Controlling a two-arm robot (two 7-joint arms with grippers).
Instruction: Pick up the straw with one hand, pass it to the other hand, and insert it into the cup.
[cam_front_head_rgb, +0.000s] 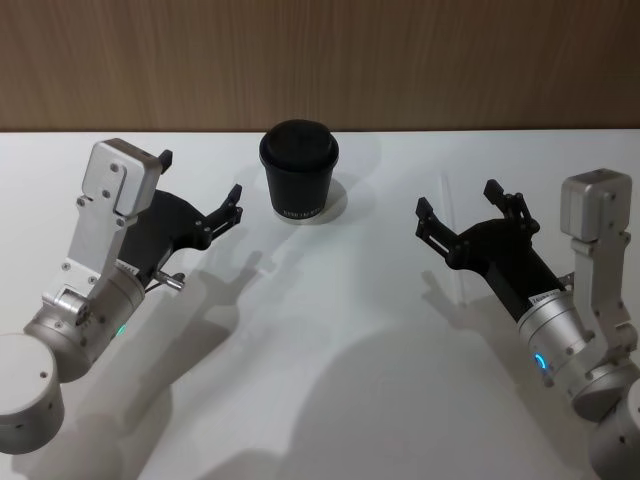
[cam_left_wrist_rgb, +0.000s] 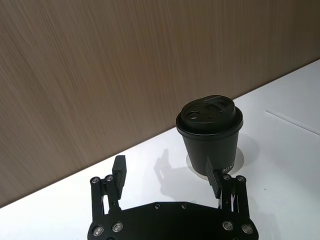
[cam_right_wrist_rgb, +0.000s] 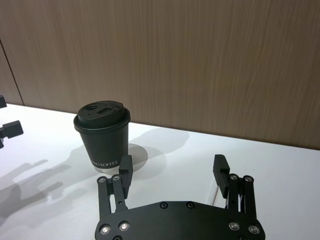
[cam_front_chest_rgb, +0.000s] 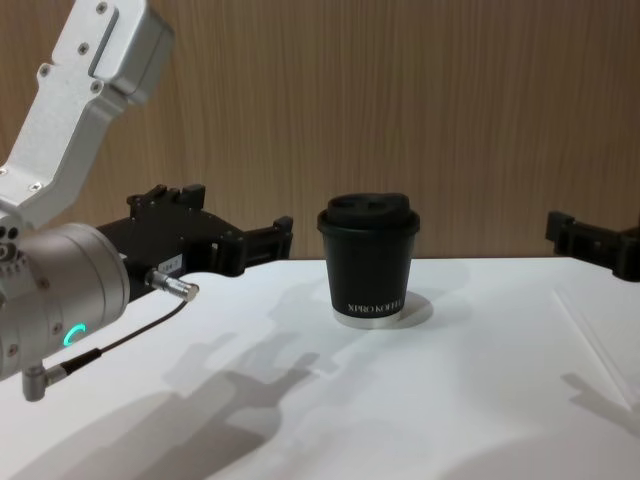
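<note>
Right tool (cam_front_head_rgb: 458, 207) hovers wide open and empty above the straw (cam_left_wrist_rgb: 292, 122). The straw lies flat on the desk (cam_front_head_rgb: 330, 380), to the right of the cup (cam_front_head_rgb: 298, 180) and well apart from it. Left tool (cam_front_head_rgb: 200, 178) is also wide open and empty, raised to the left of the cup.

Lower the right tool until its jaws straddle the straw near mid-length. Check alignment in the right wrist view, then close gently, because a thin straw is likely to roll.

The straw's long axis runs from the far side of the desk toward the robot, with its near end slightly further right.
</note>
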